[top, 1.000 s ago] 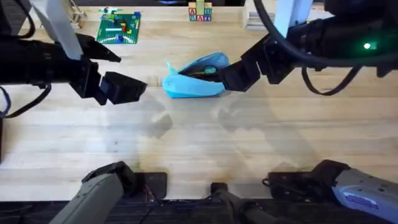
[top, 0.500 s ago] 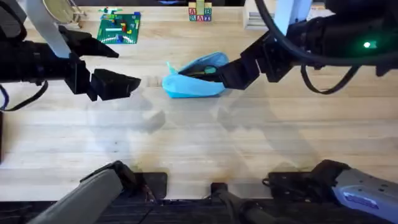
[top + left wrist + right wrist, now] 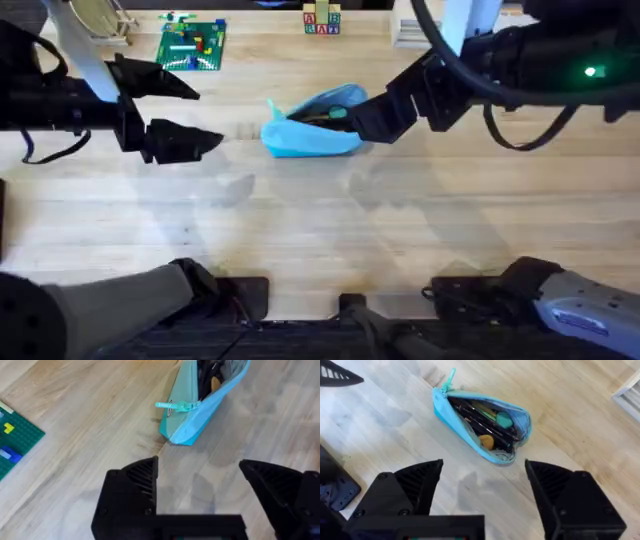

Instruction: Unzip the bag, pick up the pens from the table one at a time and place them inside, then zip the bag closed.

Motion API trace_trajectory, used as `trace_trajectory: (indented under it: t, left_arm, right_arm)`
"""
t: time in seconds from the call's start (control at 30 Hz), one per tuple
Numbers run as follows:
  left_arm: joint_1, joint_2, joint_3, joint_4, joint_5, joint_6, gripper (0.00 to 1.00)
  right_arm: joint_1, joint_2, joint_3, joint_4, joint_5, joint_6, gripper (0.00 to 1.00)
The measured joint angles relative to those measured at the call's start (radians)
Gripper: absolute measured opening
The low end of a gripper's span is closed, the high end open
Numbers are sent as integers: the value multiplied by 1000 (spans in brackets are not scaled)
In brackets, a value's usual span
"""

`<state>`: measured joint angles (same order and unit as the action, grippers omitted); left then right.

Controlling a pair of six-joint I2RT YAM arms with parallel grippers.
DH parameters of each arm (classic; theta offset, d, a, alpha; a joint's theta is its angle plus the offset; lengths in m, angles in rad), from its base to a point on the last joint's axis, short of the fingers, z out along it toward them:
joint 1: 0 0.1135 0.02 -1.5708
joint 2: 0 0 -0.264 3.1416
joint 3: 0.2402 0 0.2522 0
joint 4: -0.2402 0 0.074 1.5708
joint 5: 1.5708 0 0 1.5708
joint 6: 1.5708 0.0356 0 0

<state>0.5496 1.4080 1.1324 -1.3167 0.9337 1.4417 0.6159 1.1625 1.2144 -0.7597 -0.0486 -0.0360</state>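
The light blue bag [image 3: 310, 130] lies on the table [image 3: 320, 230] at centre back, its zipper open. Dark pens [image 3: 480, 417] lie inside it, also seen past the zipper in the right wrist view as pens [image 3: 207, 372], with a teal and an orange item beside them. The zipper pull [image 3: 175, 406] sticks out at the bag's left end. My left gripper [image 3: 208, 118] hovers open a short way left of the bag, holding nothing. My right gripper [image 3: 362, 120] is open at the bag's right end; in its wrist view the right gripper [image 3: 485, 475] stands clear of the bag [image 3: 480, 425].
A green brick baseplate [image 3: 192, 45] lies at the back left, and letter blocks [image 3: 321, 20] stand at the back centre. A white slatted object [image 3: 410, 35] sits at the back right. Bare wood stretches in front of the bag.
My left gripper has come down a little, still open. The right arm and the bag have not moved.
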Motion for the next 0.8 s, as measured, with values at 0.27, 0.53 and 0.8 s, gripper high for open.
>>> trace_trajectory:
  t: [0.27, 0.53, 0.8]
  left_arm:
    - [24, 71, 0, 18, 51, 94, 993]
    - [24, 78, 0, 28, 50, 105, 993]
    - [24, 78, 0, -77, 41, 302, 992]
  right_arm:
    - [0, 0, 0, 38, 0, 14, 997]
    - [0, 0, 0, 45, 0, 22, 997]
    - [0, 0, 0, 45, 0, 25, 997]
